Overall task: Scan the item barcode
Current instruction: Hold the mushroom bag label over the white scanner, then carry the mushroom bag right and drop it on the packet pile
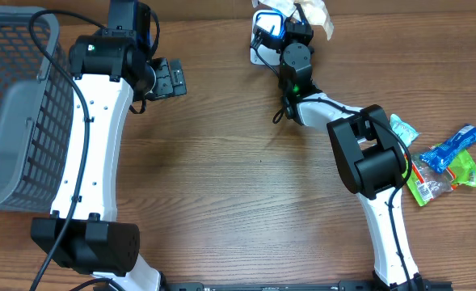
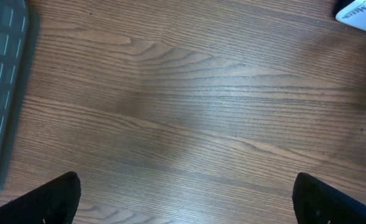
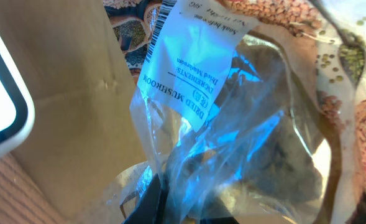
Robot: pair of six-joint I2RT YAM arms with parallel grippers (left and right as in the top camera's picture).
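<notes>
Clear mushroom bag (image 3: 232, 124) at far side of worktop (image 1: 246, 162), pinched in near-shut right fingers (image 3: 150, 202), just beside scanner (image 1: 266, 28). Label slants; barcode (image 3: 164, 22) at end away from fingers, scanner to its left in wrist view. Wide-open left fingers (image 2: 52, 199) empty, well apart; right arm nearer.

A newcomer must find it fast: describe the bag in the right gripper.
At the table's far edge, the right gripper sits beside the blue-lit scanner. It pinches a clear bag with a white Dried Mushroom label, unlike the bright green and blue packets at the right.
</notes>
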